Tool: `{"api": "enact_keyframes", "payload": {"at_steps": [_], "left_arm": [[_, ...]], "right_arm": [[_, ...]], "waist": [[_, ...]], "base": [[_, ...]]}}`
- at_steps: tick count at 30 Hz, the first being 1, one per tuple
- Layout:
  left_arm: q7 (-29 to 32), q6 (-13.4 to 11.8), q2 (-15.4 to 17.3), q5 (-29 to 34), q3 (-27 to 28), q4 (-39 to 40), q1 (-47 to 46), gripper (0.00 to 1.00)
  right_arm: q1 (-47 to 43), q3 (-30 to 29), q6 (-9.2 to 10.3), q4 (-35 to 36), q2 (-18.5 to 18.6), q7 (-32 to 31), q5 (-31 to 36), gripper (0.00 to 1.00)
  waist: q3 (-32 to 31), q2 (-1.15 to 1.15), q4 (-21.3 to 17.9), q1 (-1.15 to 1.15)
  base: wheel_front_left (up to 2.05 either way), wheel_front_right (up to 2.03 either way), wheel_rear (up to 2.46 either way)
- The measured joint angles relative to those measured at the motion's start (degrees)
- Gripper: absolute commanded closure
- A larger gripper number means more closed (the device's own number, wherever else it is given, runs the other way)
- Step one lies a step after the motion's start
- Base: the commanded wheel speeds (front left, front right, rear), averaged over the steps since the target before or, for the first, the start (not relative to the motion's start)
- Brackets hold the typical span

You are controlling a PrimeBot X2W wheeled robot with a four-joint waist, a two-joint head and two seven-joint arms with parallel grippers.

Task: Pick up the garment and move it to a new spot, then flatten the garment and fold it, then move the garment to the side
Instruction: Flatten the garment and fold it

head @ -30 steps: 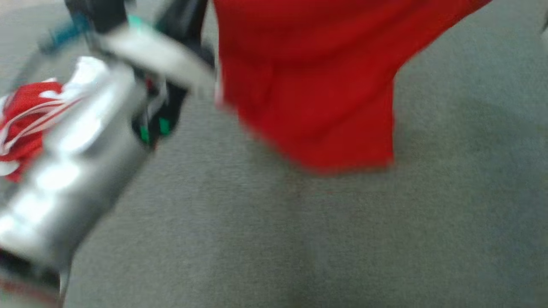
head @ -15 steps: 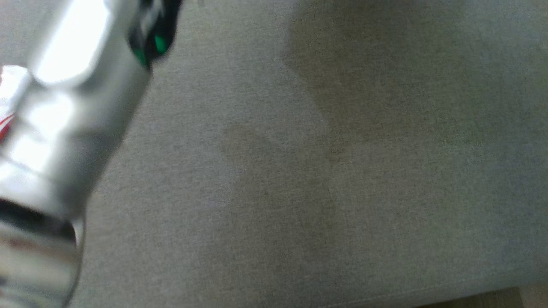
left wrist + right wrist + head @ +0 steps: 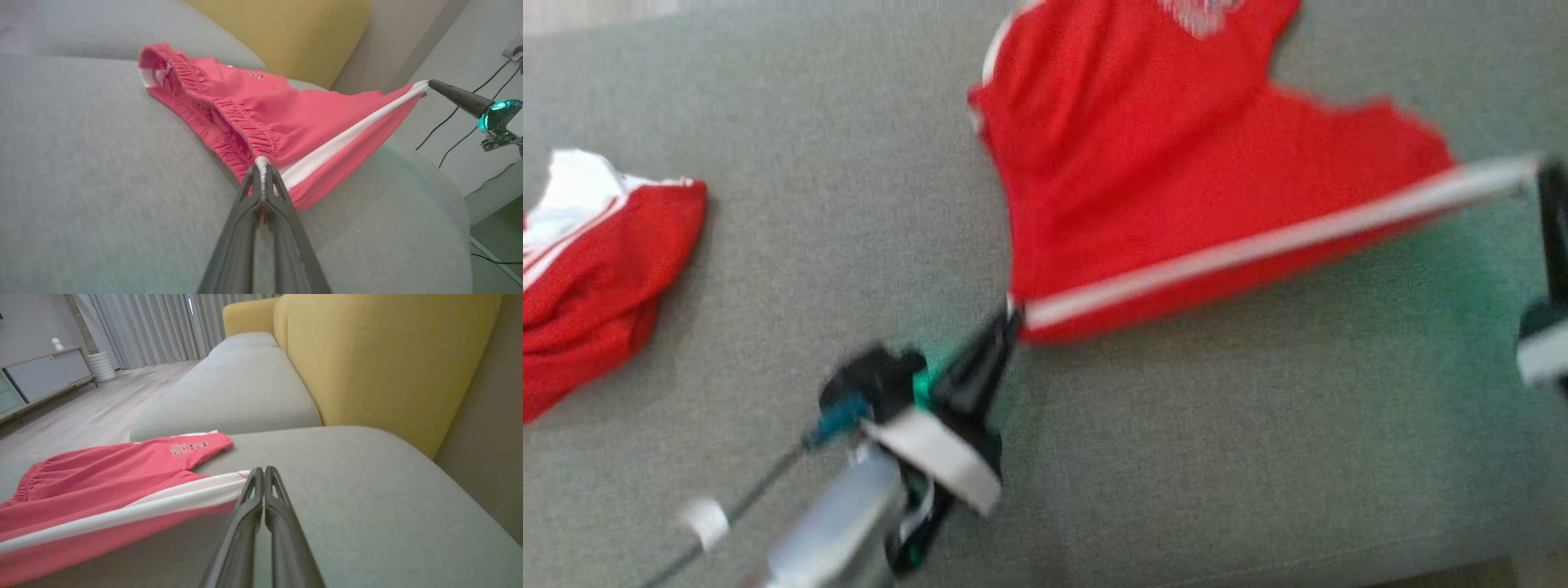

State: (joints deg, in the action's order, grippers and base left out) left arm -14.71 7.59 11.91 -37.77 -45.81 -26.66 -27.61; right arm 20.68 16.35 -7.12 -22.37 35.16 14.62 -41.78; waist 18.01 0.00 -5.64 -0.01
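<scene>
The garment [image 3: 1176, 180] is a pair of red shorts with a white side stripe and an elastic waistband. It is stretched by its striped edge between my two grippers, with the rest lying on the grey sofa seat [image 3: 1176, 457]. My left gripper [image 3: 1011, 314] is shut on the waistband corner [image 3: 261, 163]. My right gripper [image 3: 1539, 167] is shut on the other end of the stripe [image 3: 241, 477], and its tip also appears in the left wrist view [image 3: 429, 83]. The head view is blurred.
A second red and white garment [image 3: 596, 261] lies crumpled at the left of the seat. A yellow backrest [image 3: 367, 355] rises behind the cushion. The cushion's front edge [image 3: 1421, 572] runs along the bottom right. Cables [image 3: 461, 134] hang by the wall.
The head camera has swung, so the whole picture shifted. The red shorts, hanging near the top a second ago, now lie partly on the seat, stretched between both grippers.
</scene>
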Motion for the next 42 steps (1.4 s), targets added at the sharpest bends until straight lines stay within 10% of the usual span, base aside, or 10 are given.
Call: {"api": "enact_keyframes", "payload": {"at_steps": [19,30,42], "left_arm": [[2.16,-1.78,5.59,-0.63,2.32,16.28,21.14,1.0],[5.77,-1.7,-1.22,-6.86,5.15,16.7,9.1,1.0],[7.6,-0.81,-6.72,-10.98,6.35,4.55,-6.39,1.0]], "right_arm": [[-34.05,-20.45,-0.21,27.49,-5.67,-13.36,5.65,1.0],[-18.11,-21.97,-0.19,28.32,-5.68,-21.2,11.79,1.0],[6.99,-10.61,-0.19,11.2,0.09,-23.62,13.57,1.0]], "waist": [[-9.26,0.0,1.91,0.0],[-4.28,0.0,5.49,0.02],[3.06,0.0,10.76,0.02]], "base": [[0.0,0.0,0.0],[0.0,0.0,0.0],[0.0,0.0,0.0]]}}
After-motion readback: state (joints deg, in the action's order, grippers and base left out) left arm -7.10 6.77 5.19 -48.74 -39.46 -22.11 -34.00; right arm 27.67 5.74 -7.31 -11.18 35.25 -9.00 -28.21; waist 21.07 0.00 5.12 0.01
